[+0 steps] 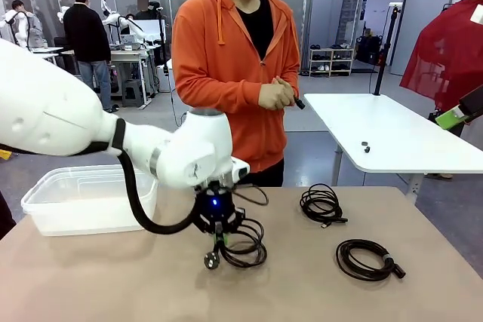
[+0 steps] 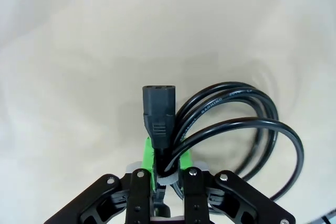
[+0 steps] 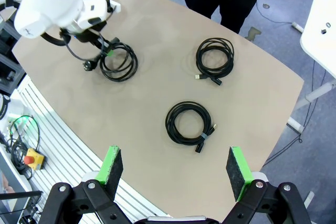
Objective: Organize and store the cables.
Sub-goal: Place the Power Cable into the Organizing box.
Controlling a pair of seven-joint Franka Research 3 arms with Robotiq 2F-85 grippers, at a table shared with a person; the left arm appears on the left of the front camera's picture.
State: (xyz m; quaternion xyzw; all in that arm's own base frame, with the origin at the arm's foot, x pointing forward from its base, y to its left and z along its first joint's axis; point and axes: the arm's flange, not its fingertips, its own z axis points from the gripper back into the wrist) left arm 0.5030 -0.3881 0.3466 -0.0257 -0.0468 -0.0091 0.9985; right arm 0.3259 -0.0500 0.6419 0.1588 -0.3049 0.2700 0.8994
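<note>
Three black coiled cables are in view, two lying on the tan table (image 1: 113, 284) and one held just above it. My left gripper (image 1: 219, 243) is shut on the leftmost coil (image 1: 245, 243); in the left wrist view its green pads (image 2: 149, 156) clamp the cord strands just behind a black plug (image 2: 157, 108), with the loops (image 2: 247, 124) hanging to the right. A second coil (image 1: 322, 204) rests at the far middle, a third coil (image 1: 366, 259) nearer at the right. My right gripper (image 3: 176, 169) hangs high above the table, open and empty, to the right of the near coil (image 3: 188, 122) and the far coil (image 3: 214, 59).
A clear plastic bin (image 1: 90, 197) stands at the table's left rear. A person in an orange hoodie (image 1: 238, 65) stands at the far edge holding a small black object. A white table (image 1: 392, 130) stands behind on the right.
</note>
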